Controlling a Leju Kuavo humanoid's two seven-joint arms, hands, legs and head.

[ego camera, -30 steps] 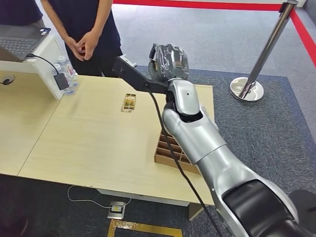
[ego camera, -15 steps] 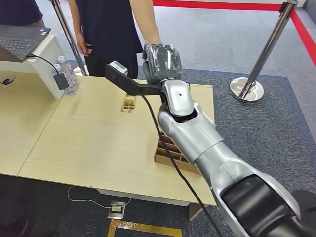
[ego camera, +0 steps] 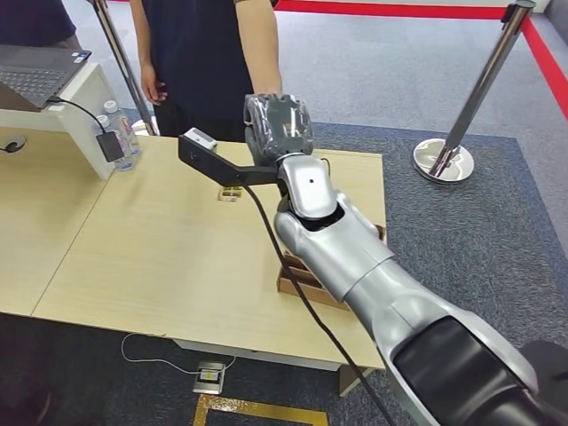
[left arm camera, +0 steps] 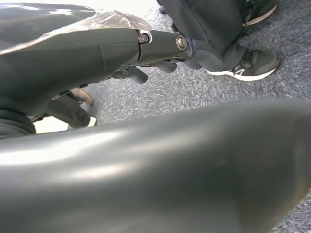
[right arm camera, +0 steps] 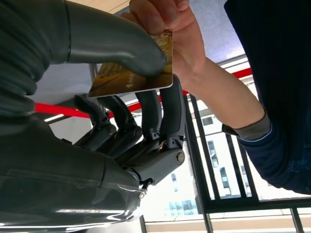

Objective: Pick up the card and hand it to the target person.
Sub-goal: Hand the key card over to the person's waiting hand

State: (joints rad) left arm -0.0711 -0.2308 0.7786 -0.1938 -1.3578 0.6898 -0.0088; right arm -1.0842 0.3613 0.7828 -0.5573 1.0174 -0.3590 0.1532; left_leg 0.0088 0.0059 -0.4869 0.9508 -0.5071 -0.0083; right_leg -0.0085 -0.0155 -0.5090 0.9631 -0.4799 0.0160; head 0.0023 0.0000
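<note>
Above the table's far edge, the right hand has swung left, fingers pinching the card, now grasped by the person's hand.

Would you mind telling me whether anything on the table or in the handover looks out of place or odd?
Nothing stands out. The right hand holds the card flat between thumb and fingers while the person's hand grips its far edge. On the table the brown divided box and the small clear case sit flat.

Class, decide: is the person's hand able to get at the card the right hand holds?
Probably yes: the person's hand already grips the card's free edge; the right hand pinches the rest.
</note>
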